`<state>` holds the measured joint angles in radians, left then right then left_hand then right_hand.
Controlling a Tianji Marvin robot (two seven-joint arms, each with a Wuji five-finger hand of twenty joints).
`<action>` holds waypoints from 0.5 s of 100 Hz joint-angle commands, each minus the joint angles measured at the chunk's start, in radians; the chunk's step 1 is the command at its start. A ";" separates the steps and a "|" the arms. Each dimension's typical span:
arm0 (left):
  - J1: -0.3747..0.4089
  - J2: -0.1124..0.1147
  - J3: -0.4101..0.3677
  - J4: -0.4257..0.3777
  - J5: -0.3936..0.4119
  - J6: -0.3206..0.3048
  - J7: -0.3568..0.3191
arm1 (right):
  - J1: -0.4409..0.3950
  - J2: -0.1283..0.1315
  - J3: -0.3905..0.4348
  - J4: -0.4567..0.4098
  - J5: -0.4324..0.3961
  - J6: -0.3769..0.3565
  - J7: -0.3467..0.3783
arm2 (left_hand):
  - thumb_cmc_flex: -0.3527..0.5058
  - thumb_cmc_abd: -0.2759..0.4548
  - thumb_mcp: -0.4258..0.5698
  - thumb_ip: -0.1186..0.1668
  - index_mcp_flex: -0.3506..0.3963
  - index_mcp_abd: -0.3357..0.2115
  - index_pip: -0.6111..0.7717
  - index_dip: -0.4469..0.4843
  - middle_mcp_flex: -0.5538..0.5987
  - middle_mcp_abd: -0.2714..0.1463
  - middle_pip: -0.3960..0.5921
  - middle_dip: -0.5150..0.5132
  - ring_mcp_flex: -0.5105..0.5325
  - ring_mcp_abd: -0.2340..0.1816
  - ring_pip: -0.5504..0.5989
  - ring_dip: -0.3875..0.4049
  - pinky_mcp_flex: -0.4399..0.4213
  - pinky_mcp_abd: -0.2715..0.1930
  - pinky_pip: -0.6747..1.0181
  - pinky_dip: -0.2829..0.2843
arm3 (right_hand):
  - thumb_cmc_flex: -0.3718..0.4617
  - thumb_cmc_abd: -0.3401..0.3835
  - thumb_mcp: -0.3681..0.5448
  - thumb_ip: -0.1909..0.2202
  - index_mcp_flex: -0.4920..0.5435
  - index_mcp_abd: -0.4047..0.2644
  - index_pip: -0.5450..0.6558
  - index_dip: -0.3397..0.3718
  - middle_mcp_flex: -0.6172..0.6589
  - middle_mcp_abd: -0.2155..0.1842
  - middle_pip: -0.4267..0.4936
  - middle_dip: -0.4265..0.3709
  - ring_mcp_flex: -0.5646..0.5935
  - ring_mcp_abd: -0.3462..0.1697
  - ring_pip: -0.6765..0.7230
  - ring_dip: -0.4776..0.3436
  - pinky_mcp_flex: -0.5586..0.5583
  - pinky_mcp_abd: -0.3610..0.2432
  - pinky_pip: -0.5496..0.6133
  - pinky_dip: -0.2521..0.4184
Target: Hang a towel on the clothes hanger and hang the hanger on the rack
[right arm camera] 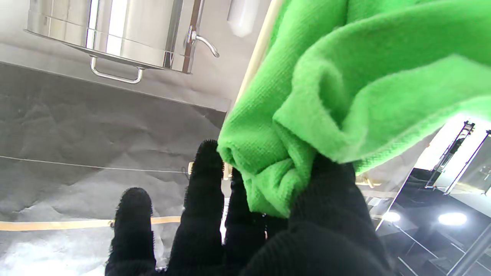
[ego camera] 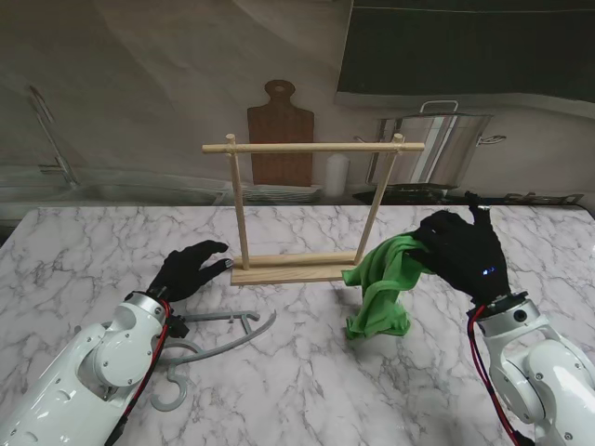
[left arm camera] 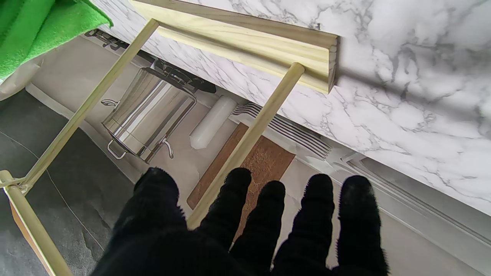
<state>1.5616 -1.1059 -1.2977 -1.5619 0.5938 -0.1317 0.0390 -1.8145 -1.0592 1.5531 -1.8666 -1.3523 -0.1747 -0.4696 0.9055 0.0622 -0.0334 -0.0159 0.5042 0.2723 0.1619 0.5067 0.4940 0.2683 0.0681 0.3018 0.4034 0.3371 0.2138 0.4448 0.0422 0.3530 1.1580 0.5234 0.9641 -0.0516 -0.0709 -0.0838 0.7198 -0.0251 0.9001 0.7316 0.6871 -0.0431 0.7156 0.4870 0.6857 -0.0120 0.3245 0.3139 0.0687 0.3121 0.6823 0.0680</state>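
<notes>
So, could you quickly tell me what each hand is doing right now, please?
Left hand: open, holding nothing.
Right hand: shut on the green towel, lifted off the table.

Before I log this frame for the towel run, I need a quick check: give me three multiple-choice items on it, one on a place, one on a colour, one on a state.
1. Where does the hanger lie?
A. On the table by the left arm
B. On the rack's top bar
C. In the right hand

2. What colour is the towel?
A. Blue
B. Green
C. White

3. What is the left hand doing?
A. Gripping the hanger
B. Holding the towel
C. Open, holding nothing

Answers: 1 A, the grey hanger lies flat on the marble table, while the rack carries nothing on its top bar. 2 B, the towel is bright green in all three views. 3 C, the left hand has its fingers apart near the rack's base, while the right hand holds the towel up off the table.
</notes>
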 commanded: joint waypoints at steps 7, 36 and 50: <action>-0.006 0.007 0.010 -0.003 0.022 -0.006 -0.033 | -0.012 -0.004 -0.003 0.026 0.011 0.028 -0.061 | 0.005 0.055 -0.006 -0.007 -0.025 -0.006 -0.016 -0.004 -0.037 -0.005 -0.012 -0.006 -0.021 -0.019 -0.011 -0.004 0.007 -0.003 -0.801 0.023 | 0.073 0.078 0.038 0.031 0.065 -0.098 0.060 0.011 0.010 -0.004 -0.009 -0.002 0.010 -0.008 -0.004 0.008 -0.012 0.023 0.012 0.008; 0.006 0.055 -0.075 -0.053 0.205 -0.092 -0.190 | -0.055 -0.019 0.024 0.028 0.053 0.048 -0.115 | 0.010 0.054 -0.007 -0.008 -0.063 -0.027 -0.047 -0.033 -0.234 -0.028 -0.075 -0.141 -0.134 -0.071 -0.094 -0.112 0.032 -0.111 -0.872 -0.065 | 0.074 0.073 0.038 0.030 0.072 -0.095 0.057 0.009 0.025 -0.002 -0.013 0.001 0.021 -0.006 -0.006 0.013 -0.013 0.024 0.018 0.010; 0.050 0.066 -0.155 -0.066 0.296 -0.139 -0.193 | -0.065 -0.024 0.019 0.032 0.067 0.074 -0.127 | 0.007 0.054 -0.007 -0.007 -0.090 -0.035 -0.060 -0.050 -0.280 -0.035 -0.083 -0.174 -0.178 -0.086 -0.108 -0.143 0.025 -0.151 -0.891 -0.094 | 0.074 0.073 0.038 0.030 0.073 -0.094 0.056 0.010 0.027 -0.002 -0.015 0.001 0.022 -0.005 -0.009 0.013 -0.013 0.024 0.018 0.009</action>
<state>1.5880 -1.0602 -1.4323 -1.6273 0.9247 -0.2837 -0.1479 -1.8704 -1.0781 1.5756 -1.8413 -1.2884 -0.1136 -0.5957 0.9049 0.0622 -0.0335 -0.0159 0.4524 0.2517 0.1266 0.4804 0.2567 0.2461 0.0008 0.1474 0.2569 0.2722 0.1174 0.3233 0.0775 0.2252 1.1580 0.4478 0.9640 -0.0516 -0.0709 -0.0838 0.7203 -0.0251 0.9002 0.7316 0.6992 -0.0418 0.7142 0.4870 0.6865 -0.0122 0.3245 0.3145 0.0688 0.3121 0.6898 0.0692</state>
